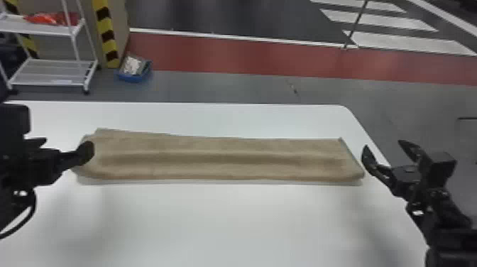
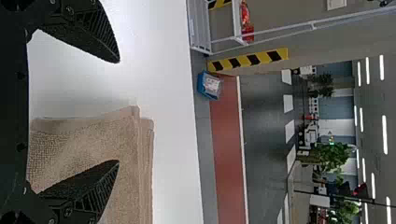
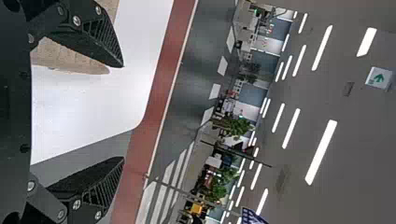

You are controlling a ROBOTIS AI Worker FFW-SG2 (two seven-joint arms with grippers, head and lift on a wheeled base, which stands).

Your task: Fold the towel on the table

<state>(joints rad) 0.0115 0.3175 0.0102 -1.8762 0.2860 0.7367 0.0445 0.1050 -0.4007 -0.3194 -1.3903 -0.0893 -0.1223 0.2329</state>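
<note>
Black, hard-edged fingers stand wide apart on the left gripper (image 1: 66, 142), at the left side of the head view, and one of them sits right across the left end of the towel! Touching the cloth or just above it? Can't tell from here. In the left wrist view, towel cloth lies behind one finger and bare white tabletop behind the other.

Over to the right gripper (image 1: 382, 143), at the right side of the head view: its jaws are spread wide too, just beside the towel's right end, out by the table's right edge. Its wrist view puts one finger in front of the cloth and the other against the floor past the tabletop.

And there's the tan, soft-woven towel (image 1: 220, 167), folded into a long, narrow strip across the middle of the frame! A darker band runs along its length, and layered edges show at its left end. Under it, a smooth white table (image 1: 227, 220) with a rounded far corner.

Further out, upper left: a white metal shelf cart (image 1: 53, 72), a yellow-and-black striped post (image 1: 106, 33), and a blue plastic bin (image 1: 133, 76) on the floor, beside a dull red floor strip (image 1: 230, 56).
</note>
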